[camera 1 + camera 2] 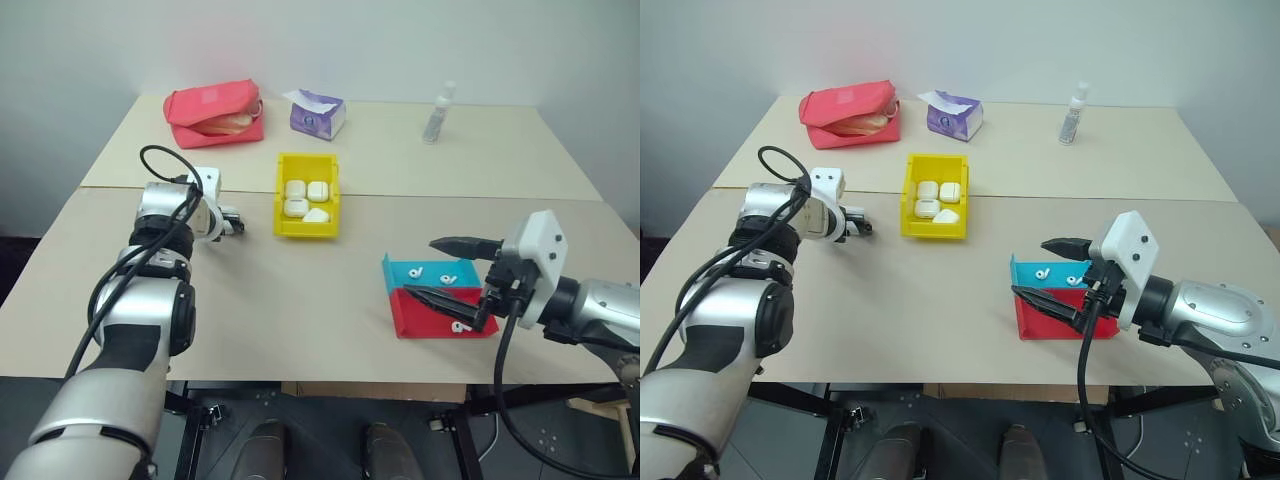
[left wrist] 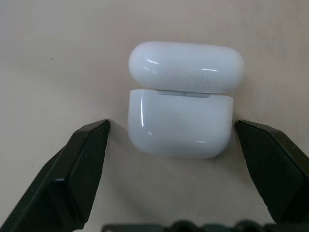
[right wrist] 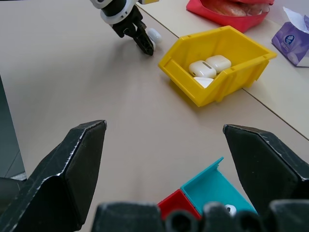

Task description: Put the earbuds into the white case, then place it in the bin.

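- Right now the white case lies on the beige table, lid ajar, between the two black fingers of the left gripper; a gap shows on each side, so nothing is pinched.
- Seen from the head, that left gripper sits at about 9 o'clock from the bin, near its side wall, jaws spread wide.
- Inside the yellow bin rest several more cases, packed close together.
- At about 4 o'clock from the bin stands a blue-and-red tray, well apart from it, near the table's front edge.
- Tiny earbuds lie in the tray's blue compartment, and another white bud shows in the red one.
- Over that tray hovers the right gripper, jaws spread and holding nothing, one finger above the blue part, the other over the red.
- Farther back, at about 11 o'clock from the bin, lies a red pouch with its flap open.
- Just past the bin at 12 o'clock sits a purple tissue pack.
- At about 2 o'clock, well apart, a small clear bottle stands upright.
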Available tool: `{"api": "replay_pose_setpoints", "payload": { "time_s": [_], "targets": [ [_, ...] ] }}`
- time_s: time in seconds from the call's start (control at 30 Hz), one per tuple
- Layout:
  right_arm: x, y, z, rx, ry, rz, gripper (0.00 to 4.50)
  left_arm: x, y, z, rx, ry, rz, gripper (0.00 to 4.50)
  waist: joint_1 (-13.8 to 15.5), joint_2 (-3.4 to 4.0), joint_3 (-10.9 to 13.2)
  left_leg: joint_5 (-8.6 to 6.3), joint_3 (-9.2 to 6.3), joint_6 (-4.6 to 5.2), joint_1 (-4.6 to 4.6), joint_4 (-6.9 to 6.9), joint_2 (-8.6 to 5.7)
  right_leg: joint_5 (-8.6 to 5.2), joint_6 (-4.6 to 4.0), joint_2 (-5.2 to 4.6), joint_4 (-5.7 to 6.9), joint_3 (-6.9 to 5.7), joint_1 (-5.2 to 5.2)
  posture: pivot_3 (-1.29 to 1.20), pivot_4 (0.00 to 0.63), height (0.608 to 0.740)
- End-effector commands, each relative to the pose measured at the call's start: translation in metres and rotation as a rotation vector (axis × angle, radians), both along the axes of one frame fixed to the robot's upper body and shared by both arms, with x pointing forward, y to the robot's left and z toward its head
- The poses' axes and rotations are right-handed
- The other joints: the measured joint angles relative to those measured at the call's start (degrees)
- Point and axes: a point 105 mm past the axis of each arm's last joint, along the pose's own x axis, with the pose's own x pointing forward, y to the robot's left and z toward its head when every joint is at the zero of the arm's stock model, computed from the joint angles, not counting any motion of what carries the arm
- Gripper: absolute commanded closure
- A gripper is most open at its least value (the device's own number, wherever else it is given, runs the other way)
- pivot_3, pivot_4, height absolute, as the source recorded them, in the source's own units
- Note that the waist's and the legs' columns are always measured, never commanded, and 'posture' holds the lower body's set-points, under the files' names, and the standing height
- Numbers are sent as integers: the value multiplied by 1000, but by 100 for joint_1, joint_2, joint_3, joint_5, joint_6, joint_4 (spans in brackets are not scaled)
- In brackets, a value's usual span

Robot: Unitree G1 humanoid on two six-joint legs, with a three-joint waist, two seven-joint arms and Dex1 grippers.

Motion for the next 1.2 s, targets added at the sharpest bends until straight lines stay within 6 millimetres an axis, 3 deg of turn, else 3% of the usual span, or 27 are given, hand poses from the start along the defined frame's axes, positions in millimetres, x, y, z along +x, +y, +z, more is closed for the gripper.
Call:
{"api": "replay_pose_setpoints", "payload": {
  "time_s": [0.03, 0.23, 0.33, 0.47, 0.7, 0.8, 1.0, 1.2],
  "targets": [
    [-5, 2, 7, 8, -28, 9, 28, 5, -5, 9, 17, -38, -21, 0, 2, 0, 0, 0, 0, 0, 0, 1, -1, 0, 1, -1, 0, -1, 1, 0, 150, 740],
    [-6, 3, 7, 11, -26, 8, 28, 9, -9, 9, 49, -69, -64, 0, -5, 0, 0, 0, 0, 1, -5, 0, -1, 1, 2, -1, 5, -2, 0, 0, 150, 740],
    [-6, 3, 7, 7, -30, 12, 0, 8, -10, 5, 49, -57, -74, 531, -3, -1, 0, 0, 0, 1, -7, 0, 0, 2, 2, -1, 4, -3, 0, 0, 150, 740],
    [-6, 4, 8, 4, -33, 14, 0, 7, -8, 3, 42, -50, -70, 1652, -9, 0, 0, 0, -1, 1, -5, 0, 0, 1, 2, -1, 4, -3, 0, 0, 150, 740],
    [-6, 3, 6, -1, -34, 7, 0, 5, -2, 10, 54, -55, -118, 1664, -13, 0, 0, 0, -1, 1, -4, 0, 0, 1, 2, -1, 5, -3, 0, 0, 150, 740],
    [-8, 2, 4, -2, -32, 3, 0, 1, 5, 28, 39, -150, -230, 1664, -62, 0, 0, -1, 1, 1, -6, -2, 1, 1, 2, -1, 5, -1, -3, 0, 150, 740],
    [-11, 3, 0, 8, -28, 1, 0, -29, 22, 66, 136, -361, -454, 1664, -124, -2, 0, 4, -1, -7, -16, -3, 7, 2, 0, 0, 10, 4, -20, 0, 150, 740],
    [-14, 7, -5, 21, -20, 6, 0, -59, 20, 80, 212, -406, -676, 1664, -83, -2, 0, 2, -4, -4, -10, -3, 6, 2, 0, -1, 9, 3, -13, 0, 150, 740]
  ]
}}
